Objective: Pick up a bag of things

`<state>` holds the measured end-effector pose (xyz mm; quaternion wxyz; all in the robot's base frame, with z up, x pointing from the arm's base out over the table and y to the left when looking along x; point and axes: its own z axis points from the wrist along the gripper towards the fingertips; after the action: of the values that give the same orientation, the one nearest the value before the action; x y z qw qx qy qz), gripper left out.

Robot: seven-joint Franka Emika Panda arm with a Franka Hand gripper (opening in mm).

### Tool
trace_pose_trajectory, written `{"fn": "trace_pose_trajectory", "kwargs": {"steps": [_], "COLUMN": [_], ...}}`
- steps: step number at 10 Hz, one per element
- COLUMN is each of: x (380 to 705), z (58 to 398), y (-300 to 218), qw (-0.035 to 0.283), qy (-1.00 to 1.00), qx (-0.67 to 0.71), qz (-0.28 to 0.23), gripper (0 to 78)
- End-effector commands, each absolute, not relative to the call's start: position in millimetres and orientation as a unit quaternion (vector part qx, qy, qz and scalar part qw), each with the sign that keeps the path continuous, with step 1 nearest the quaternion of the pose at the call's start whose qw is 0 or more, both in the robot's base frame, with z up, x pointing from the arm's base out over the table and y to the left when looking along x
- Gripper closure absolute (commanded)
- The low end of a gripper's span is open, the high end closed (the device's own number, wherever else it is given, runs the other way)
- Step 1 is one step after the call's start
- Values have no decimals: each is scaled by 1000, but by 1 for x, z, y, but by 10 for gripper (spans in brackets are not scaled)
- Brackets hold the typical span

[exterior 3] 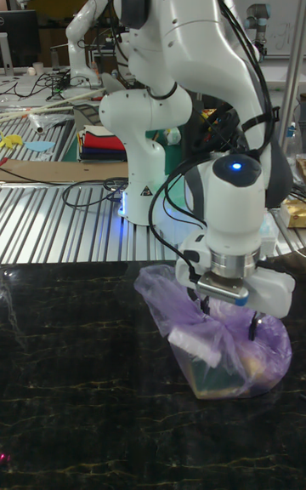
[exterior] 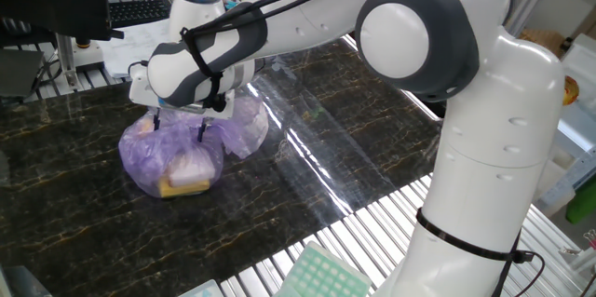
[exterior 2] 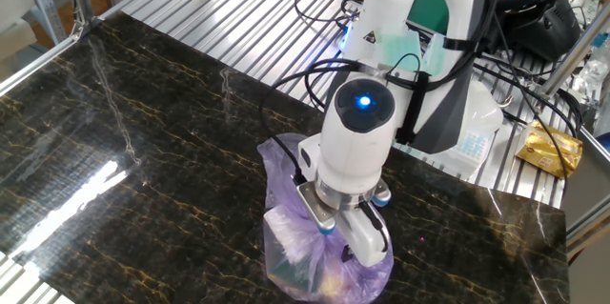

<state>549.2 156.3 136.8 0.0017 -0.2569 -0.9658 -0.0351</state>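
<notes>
The bag of things [exterior: 177,155] sits on the dark, gold-veined marble tabletop [exterior: 307,148], a wrinkly, see-through purple bundle with a yellow block showing low at its front and pale items pressed against the plastic above it. A loose flap of the same purple plastic spills out to one side, toward the arm's base.

And here is the claw [exterior: 180,124], right on top of the bag! From one fixed view its two thin dark fingers [exterior: 202,128] point straight down, spread apart, with their tips at the crown of the bag where the plastic bunches up. The jaws stand open; plastic rises between them, but nothing is pinched, and the bag's bottom lies flat on the stone.

From the other fixed view, the wrist's round white housing with its glowing blue light covers much of the bag [exterior 2: 324,256], and the claw [exterior 2: 341,239] presses in over the gathered top. The tall fixed view shows it lower down: the claw [exterior 3: 228,318] has one finger at each side of the crumpled peak, and the bag [exterior 3: 223,352] bulges beneath, its yellow block at the bottom edge.

Behind the tabletop runs a ribbed metal surface [exterior 2: 238,18], with black cables looping near the arm's base.
</notes>
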Motion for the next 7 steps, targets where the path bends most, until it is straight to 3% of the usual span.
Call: {"fn": "trace_pose_trajectory", "kwargs": {"steps": [1,7], "x": [550,550], "z": [138,138], "y": [156,157], "qw": [0,-2], "qy": [-967,-966], "qx": [-253,-257], "qz": [-38,-6], "gripper": [2,2]}}
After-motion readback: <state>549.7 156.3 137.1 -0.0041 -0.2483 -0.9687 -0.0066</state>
